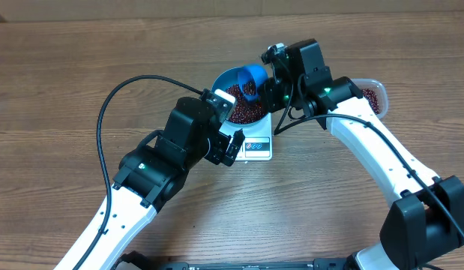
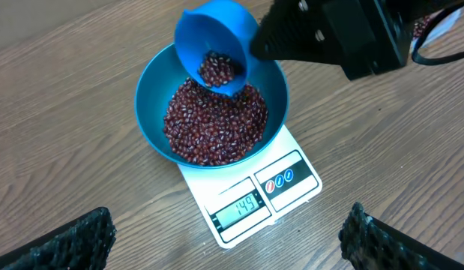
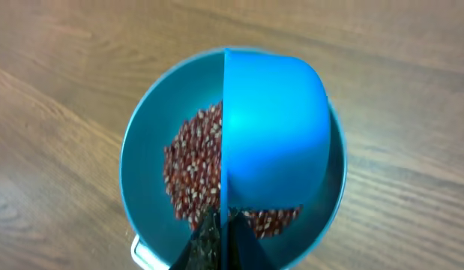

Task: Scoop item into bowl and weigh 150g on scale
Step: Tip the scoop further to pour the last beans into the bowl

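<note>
— How did the right gripper (image 3: 226,229) stand?

— Its jaws were pressed together on the thin handle of the blue scoop (image 3: 273,127), at the bottom centre of the right wrist view. The scoop hung tilted above the bowl (image 2: 149,112), and a small clump of beans (image 2: 217,124) lay inside it near the lower lip.

— And the left gripper (image 1: 229,127)?

— Its jaws stood wide apart and gripped nothing. Its dark fingers (image 2: 70,240) showed only in the two bottom corners of the left wrist view, clear of the scale (image 2: 295,180), which lay higher in the frame between them.

— Where were the beans, then?

— Most lay heaped in the bowl, a dark red-brown mound covering its bottom, near the upper middle of the left wrist view. The bowl sat on the scale and hid the back of it, so only the front edge stuck out toward the lower right.

— Could the display (image 2: 239,204) be read?

— Yes, it showed 149 (three small round buttons sat just beside it).

— Anything further out?

— In the overhead view a clear tub (image 1: 374,94) holding more beans stood at the upper right, partly behind the right arm. Everything rested on a wooden table (image 1: 59,90).
</note>
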Controlling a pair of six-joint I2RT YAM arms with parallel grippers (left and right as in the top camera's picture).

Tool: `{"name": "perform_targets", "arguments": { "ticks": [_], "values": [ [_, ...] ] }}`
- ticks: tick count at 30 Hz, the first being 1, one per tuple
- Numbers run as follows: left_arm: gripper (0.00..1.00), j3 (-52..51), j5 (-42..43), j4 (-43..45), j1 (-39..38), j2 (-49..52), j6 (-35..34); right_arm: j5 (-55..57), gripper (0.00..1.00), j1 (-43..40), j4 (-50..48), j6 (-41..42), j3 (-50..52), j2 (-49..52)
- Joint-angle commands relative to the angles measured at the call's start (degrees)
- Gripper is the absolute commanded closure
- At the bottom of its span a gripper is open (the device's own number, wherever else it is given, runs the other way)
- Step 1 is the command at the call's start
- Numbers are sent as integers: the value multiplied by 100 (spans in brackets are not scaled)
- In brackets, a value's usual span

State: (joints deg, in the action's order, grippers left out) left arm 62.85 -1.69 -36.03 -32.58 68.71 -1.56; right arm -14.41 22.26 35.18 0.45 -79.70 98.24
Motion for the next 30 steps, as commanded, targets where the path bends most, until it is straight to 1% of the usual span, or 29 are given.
{"name": "perform_targets", "arguments": {
  "ticks": [1, 12, 14, 23, 25, 28, 30],
  "values": [
    [1, 149, -13, -15, 20, 9, -15, 46, 96, 24, 87, 105, -17, -92],
    [0, 149, 22, -13, 20, 9, -15, 315, 96, 24, 79, 260, -17, -92],
    [0, 149, 24, -13, 20, 9, -15, 498, 96, 24, 85, 457, -17, -92],
    [0, 149, 22, -11, 20, 9, -15, 369, 96, 24, 2, 654, -17, -92],
    [0, 149, 22, -13, 20, 9, -15, 260, 96, 24, 17, 551, -17, -92],
    [1, 149, 22, -11, 20, 9, -15, 516, 96, 24, 50, 734, -17, -92],
    [1, 149, 22, -13, 20, 9, -15, 365, 96, 33, 42, 634, -17, -92]
  ]
}}
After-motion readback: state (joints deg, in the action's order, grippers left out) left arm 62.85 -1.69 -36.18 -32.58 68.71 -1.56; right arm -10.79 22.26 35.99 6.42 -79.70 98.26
